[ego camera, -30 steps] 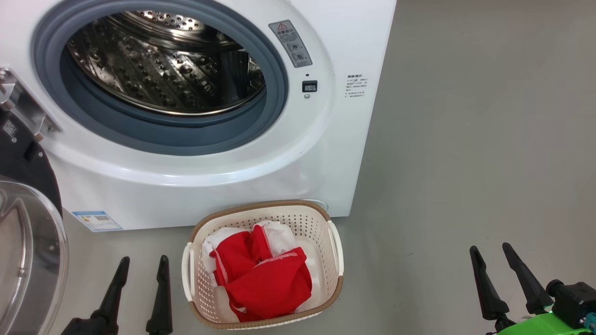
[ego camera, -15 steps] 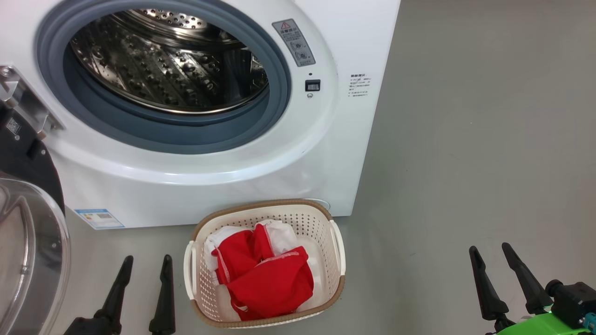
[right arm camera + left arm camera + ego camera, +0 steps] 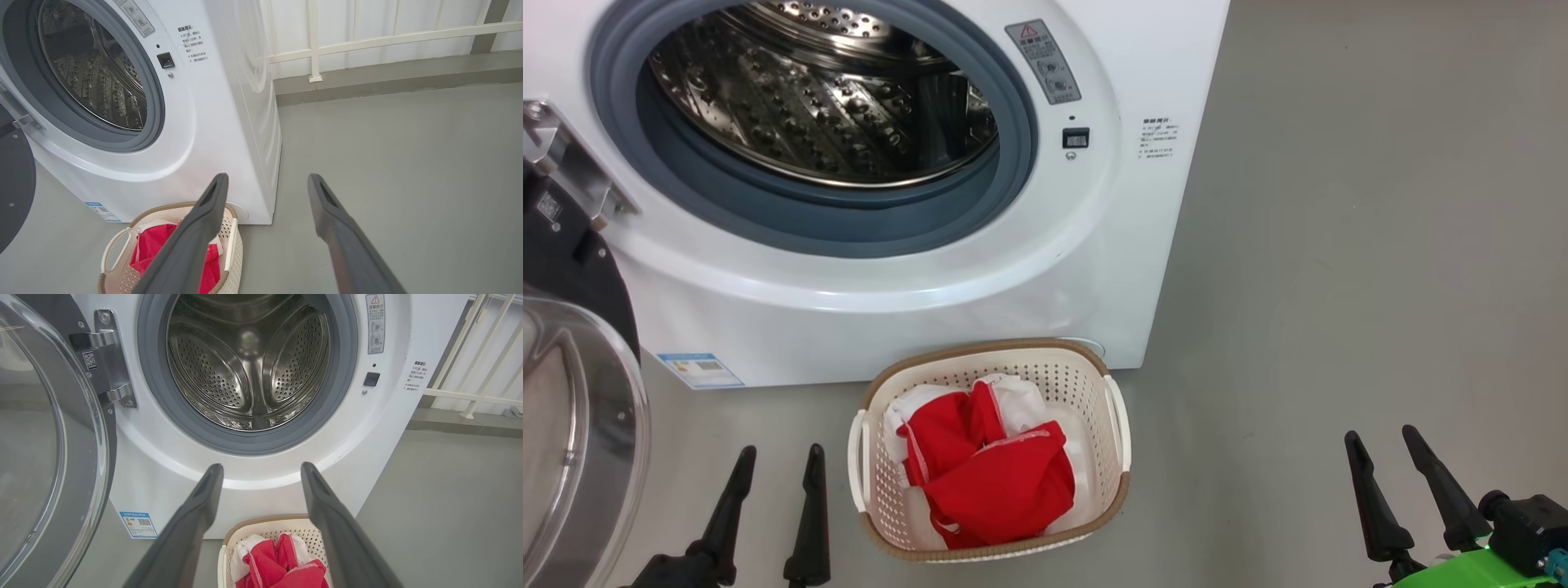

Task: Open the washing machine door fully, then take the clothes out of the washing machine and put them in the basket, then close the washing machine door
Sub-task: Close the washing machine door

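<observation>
Washing machine [image 3: 980, 286]: large white box-shaped front-loader, standing on the grey floor [image 3: 1339, 286]. Its mouth is uncovered, ringed by a grey-blue rubber seal [image 3: 849, 233]. Behind the seal, the visible walls of the perforated steel drum [image 3: 825, 98] are bare shining metal. A small blue label [image 3: 700, 370] sits low on the front panel, toward its left corner.

Washing machine door [image 3: 572, 425]: round, with a glossy black rim and a bulging clear glass bowl. It is swung wide open on a metal hinge [image 3: 108, 359] at the left side of the mouth and stands clear of the opening.

Basket [image 3: 1062, 384]: small cream-white perforated plastic, a rounded rectangle with a brown woven-look rim and white side handles. It is upright on the floor, just in front of the machine's lower front edge, toward the right corner.

Clothes [image 3: 996, 482]: bright red soft fabric with white panels and white trim, lying bunched inside the basket and covering most of its bottom.

Left gripper [image 3: 780, 451]: two long dark fingers spread wide apart with nothing between them. It hangs over the floor just left of the basket, touching neither basket nor door.

Right gripper [image 3: 1380, 434]: fingers likewise parted wide and holding nothing. It hangs over bare floor well to the right of the basket.
</observation>
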Controlling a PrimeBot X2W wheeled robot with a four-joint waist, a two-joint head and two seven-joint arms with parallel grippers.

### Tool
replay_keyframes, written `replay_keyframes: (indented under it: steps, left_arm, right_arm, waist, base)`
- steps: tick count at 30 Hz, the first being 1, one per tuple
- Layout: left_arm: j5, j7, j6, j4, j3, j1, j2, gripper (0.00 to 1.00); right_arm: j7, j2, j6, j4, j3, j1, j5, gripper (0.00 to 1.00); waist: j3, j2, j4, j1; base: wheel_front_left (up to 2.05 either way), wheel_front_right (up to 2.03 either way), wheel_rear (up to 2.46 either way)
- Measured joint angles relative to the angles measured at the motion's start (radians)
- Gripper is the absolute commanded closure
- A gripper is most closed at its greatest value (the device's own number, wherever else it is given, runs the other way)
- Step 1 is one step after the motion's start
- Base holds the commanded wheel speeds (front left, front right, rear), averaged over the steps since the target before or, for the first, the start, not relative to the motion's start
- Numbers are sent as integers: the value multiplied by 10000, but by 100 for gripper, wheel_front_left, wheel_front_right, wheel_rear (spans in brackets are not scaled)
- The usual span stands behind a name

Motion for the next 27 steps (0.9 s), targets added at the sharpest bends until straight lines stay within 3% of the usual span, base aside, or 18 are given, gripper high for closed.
replay_keyframes:
  steps: [20,27]
  left_arm:
    - [2,0,-8,-17,27,-7,2,0]
    - [6,0,-10,-29,25,-13,2,0]
  right_arm:
    - [0,0,0,0,0,0,0,0]
    - [0,0,0,0,-4,0,0,0]
  waist:
    - [57,0,21,0]
    - [74,0,55,0]
  base:
    - [-99,96,2]
    - [-33,33,0]
